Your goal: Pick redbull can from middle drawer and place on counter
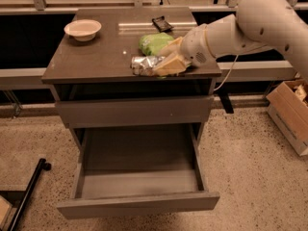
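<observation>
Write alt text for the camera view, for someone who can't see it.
The gripper holds the redbull can sideways over the front edge of the counter, beside a green snack bag. Below, the middle drawer is pulled open.

A white robot arm reaches in from the right over the counter (91,57), its gripper (161,62) clamped on the redbull can (143,64). The can is on its side near the front edge and is held above the slab. A green snack bag (155,41) sits just behind the can, a pale bowl (83,29) at the back left, and below, the middle drawer (139,201) stands pulled out.
</observation>
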You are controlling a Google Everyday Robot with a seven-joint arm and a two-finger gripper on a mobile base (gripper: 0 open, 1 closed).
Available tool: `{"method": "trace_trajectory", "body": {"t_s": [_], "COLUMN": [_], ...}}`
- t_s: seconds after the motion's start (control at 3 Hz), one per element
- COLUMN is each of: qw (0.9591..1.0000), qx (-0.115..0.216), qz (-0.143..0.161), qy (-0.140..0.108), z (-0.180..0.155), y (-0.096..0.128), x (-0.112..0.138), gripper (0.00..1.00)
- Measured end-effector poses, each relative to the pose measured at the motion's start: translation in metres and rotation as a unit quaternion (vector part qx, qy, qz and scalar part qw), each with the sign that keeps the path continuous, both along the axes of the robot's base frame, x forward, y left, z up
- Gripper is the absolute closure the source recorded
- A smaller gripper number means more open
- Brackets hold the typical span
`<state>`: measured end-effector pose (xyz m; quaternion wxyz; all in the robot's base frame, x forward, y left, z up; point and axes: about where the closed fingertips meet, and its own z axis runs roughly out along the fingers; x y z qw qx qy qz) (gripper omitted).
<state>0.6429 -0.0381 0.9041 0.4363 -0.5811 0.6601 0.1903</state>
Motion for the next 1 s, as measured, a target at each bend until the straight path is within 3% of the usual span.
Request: {"method": "trace_trajectory", "body": {"t_s": [0.33,1.0], "qw": [0.9996,0.9946], "qx": [0.015,0.029], "qz": [-0.026,-0.091], "qy": [0.002,-0.041], "z": [-0.012,-0.012], "y": [0.017,0.058], "x": [0.004,0.066], "gripper": [1.0,1.0]}}
